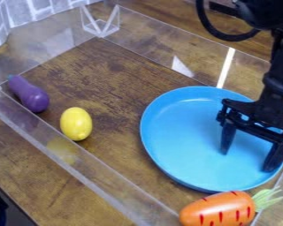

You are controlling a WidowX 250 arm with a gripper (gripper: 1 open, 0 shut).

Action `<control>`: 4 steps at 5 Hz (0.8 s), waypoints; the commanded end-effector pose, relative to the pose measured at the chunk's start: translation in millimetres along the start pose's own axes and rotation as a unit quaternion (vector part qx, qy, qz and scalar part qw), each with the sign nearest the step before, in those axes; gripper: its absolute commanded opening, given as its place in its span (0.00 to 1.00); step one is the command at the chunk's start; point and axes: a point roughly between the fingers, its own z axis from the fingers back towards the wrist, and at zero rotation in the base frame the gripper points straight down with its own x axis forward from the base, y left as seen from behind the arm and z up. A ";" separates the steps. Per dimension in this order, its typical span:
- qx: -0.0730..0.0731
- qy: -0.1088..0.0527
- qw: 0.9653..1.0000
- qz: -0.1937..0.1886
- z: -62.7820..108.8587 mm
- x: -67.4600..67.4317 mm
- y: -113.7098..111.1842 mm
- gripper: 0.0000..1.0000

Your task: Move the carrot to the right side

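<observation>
Your black claw [253, 146] stands over the right part of the round blue plastic plate [179, 132], its two fingers spread apart and holding nothing. The small orange toy carrot with the light-green leafy top [223, 210] lies on the wooden table [103, 84] just beyond the plate's near rim. The yellow lemon-shaped toy [75, 124] and the purple eggplant toy [27, 94] sit close together, at left.
</observation>
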 end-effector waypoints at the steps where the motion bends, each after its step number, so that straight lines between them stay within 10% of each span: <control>1: 0.012 0.022 1.000 -0.014 -11.9 -16.7 -8.4 1.00; 4: 0.021 0.026 0.998 -0.050 -12.7 -31.6 -9.9 1.00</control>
